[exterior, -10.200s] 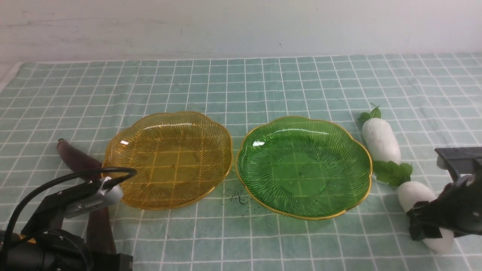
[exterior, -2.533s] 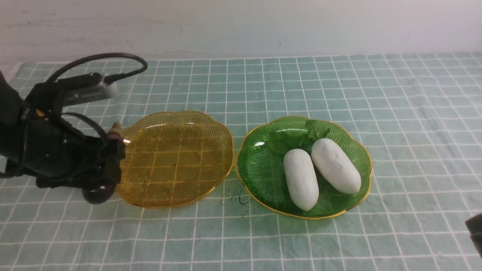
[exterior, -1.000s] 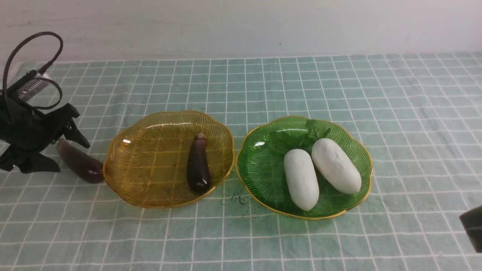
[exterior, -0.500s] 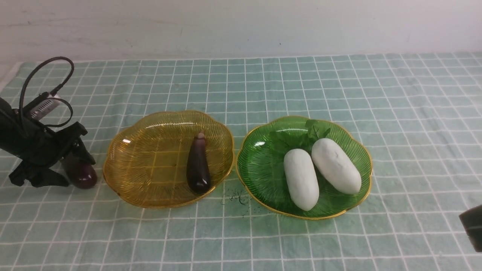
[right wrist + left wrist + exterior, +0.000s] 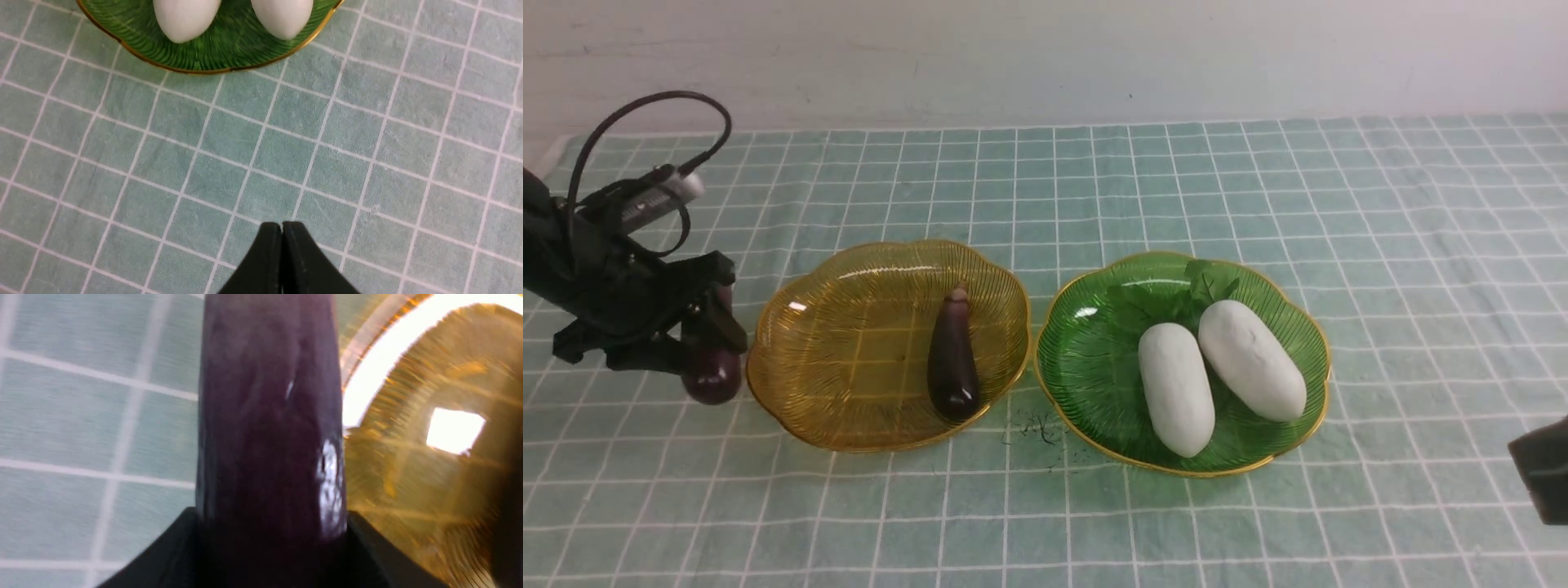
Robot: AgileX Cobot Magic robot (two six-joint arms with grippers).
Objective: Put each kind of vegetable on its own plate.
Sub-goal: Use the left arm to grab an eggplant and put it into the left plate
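Since the frame half a second earlier, the left end effector had carried the second eggplant closer to the amber plate, with its cable loop riding higher. Its jaws were clamped across the eggplant's body. The rounded end hung out below them, just beside the amber plate's left rim. The left wrist view showed the dark, glossy eggplant running straight out from the jaws, with the amber plate's bright rim alongside. The eggplant appeared to be clear of the counter, though contact could not be ruled out.

The first eggplant lay lengthwise inside the amber plate, toward its right side. This left the plate's centre and left half bare, presumably to take the held one. The green plate sat just to the right of the amber plate, their rims nearly touching. It held both radishes side by side, leaves pointing away from the robot.

The right end effector was pressed shut on nothing. It was parked high over the counter, well apart from the amber plate and beyond the green one, probably because its share was finished. One transfer seemed to remain: over the amber rim, then release.
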